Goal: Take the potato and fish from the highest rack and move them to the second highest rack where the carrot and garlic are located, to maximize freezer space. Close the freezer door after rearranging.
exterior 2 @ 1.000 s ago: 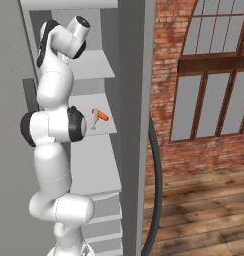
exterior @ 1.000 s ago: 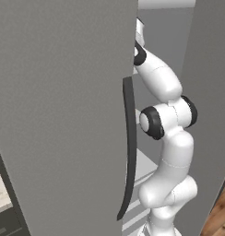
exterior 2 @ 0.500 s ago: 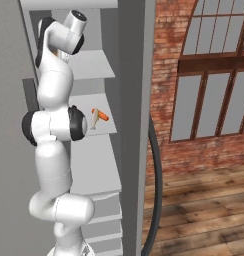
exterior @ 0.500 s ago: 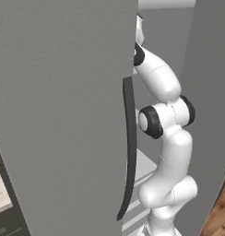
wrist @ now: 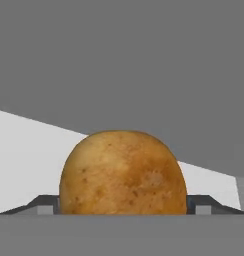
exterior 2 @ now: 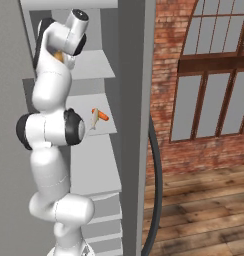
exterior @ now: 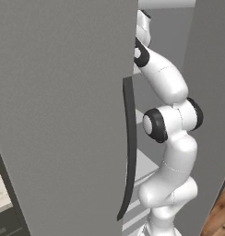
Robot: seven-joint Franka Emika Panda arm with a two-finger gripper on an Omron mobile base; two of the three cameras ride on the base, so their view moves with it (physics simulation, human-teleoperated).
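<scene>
The golden-brown potato (wrist: 123, 172) looms close in the hand view, held at the highest rack (wrist: 24, 160). My gripper (wrist: 122, 206) is closed on the potato, one dark fingertip (wrist: 44, 205) against each side of it. From the right base camera, the arm reaches up onto the highest rack (exterior 2: 94, 65), and a sliver of the potato (exterior 2: 58, 56) shows behind the wrist. On the second highest rack (exterior 2: 108, 129) lies the orange carrot (exterior 2: 101, 115) with a small pale thing beside it. The fish and garlic cannot be made out.
The freezer door (exterior 2: 136, 100) stands open on the right, its dark curved handle (exterior 2: 155, 190) facing outward. A twin grey door (exterior: 63, 115) with its own handle (exterior: 129, 147) flanks the arm on the left. Lower shelves (exterior 2: 96, 170) lie below.
The arm has drawn back a little, with the hand still at the top shelf. The jaws have kept the same width.
</scene>
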